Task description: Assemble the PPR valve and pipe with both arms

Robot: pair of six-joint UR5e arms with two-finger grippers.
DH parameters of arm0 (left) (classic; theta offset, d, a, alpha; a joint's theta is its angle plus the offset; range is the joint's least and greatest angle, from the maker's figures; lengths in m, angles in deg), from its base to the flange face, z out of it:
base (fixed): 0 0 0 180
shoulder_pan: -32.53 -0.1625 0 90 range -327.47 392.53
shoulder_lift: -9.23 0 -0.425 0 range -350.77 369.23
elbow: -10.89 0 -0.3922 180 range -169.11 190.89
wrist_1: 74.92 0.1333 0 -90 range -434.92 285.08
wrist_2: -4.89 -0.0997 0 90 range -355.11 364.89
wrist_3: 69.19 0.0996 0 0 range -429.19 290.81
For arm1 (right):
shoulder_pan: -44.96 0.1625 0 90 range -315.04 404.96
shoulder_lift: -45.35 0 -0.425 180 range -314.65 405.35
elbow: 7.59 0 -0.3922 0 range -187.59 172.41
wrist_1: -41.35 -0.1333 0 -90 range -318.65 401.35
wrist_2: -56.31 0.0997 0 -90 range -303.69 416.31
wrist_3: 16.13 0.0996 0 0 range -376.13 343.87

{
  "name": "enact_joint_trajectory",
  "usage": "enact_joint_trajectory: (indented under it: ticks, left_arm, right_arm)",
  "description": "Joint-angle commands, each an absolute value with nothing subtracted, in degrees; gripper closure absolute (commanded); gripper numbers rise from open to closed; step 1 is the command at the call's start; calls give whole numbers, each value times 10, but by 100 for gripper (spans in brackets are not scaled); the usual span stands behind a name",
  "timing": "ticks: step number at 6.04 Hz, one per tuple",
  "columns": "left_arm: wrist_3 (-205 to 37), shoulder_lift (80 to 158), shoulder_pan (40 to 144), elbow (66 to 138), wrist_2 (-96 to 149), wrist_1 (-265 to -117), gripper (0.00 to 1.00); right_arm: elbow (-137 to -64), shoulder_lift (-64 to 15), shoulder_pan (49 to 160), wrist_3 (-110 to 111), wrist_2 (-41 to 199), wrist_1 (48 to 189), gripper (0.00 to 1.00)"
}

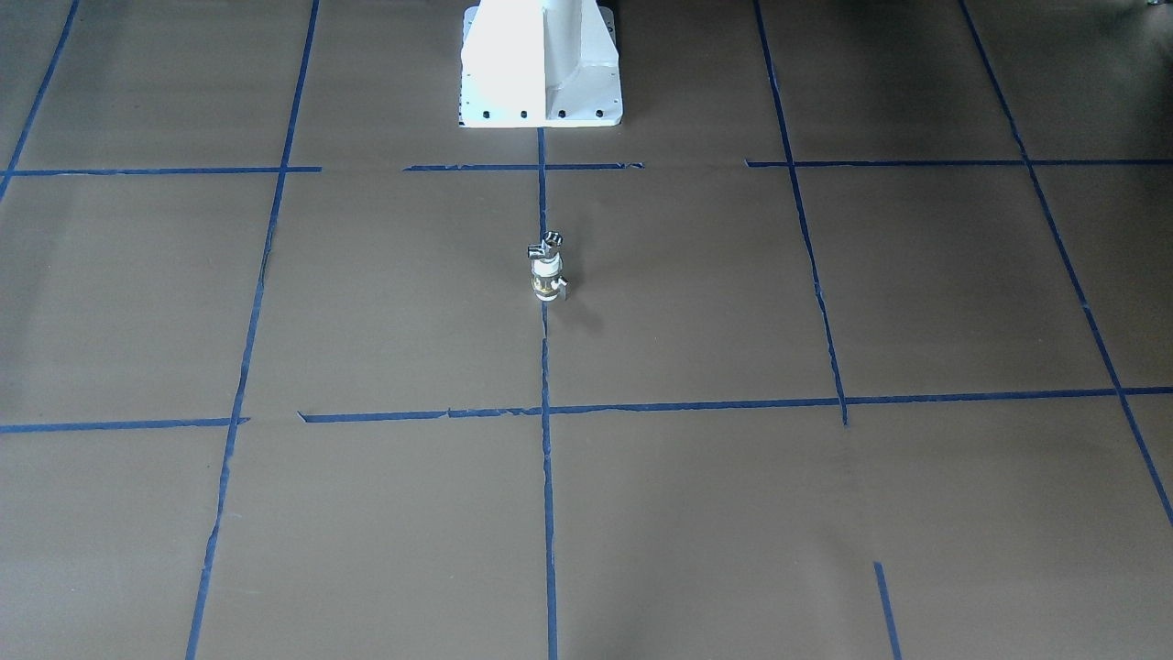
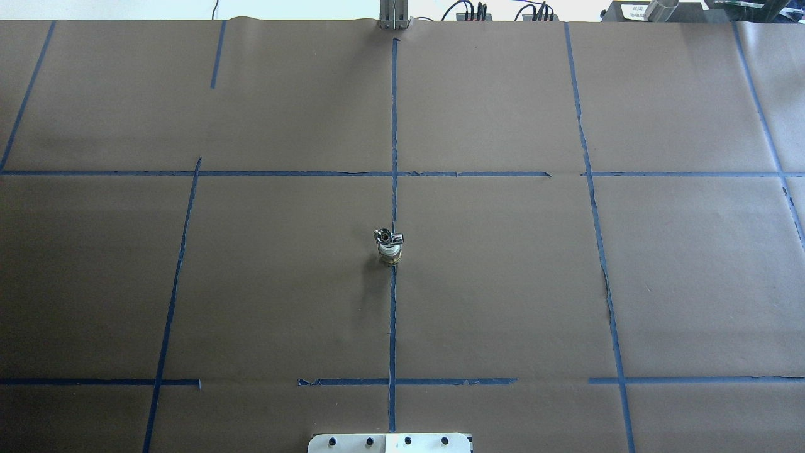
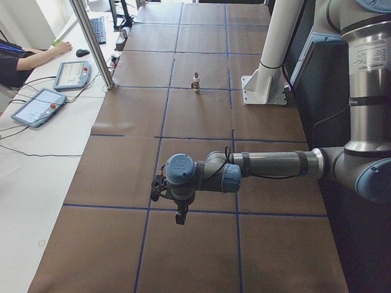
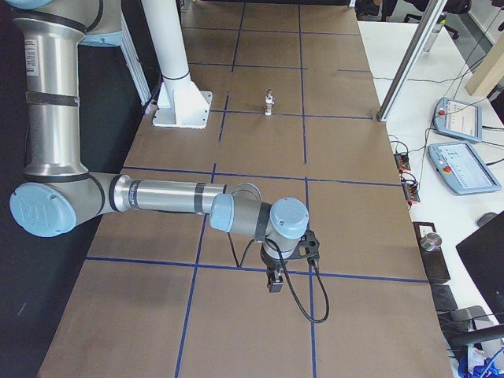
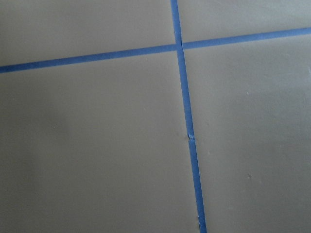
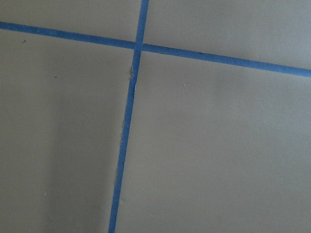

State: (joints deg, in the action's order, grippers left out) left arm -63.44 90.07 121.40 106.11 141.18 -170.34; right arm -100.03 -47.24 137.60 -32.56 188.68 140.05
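Both hang empty, opening unclear: left end effector [image 3: 181, 218], right end effector [image 4: 275, 283].

The PPR valve [image 1: 547, 279] sat upright, midway between the left and right edges of the worktop [image 1: 871, 302], before the pedestal [image 1: 541, 64]

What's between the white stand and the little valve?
Nothing but bare brown paper and blue tape between the stand and valve, in the front-facing view.

Jaws on the left arm [image 3: 275, 165] and right arm [image 4: 165, 197] are too small to judge; the pedestal [image 1: 541, 64] is cropped at 12 o'clock.
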Motion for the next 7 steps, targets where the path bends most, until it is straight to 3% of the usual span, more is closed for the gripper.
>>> enact_joint_trajectory:
  ticks: [1,7]
  left_arm:
    - [-632,886,1209,1066,1412,-1705,0]
    - [-633,885,1209,1061,1412,-1705,0]
  right_arm:
    - [-1000,-473,1376,-325,1887,1401,0]
    - [-1005,-472,1376,-322,1888,1401,0]
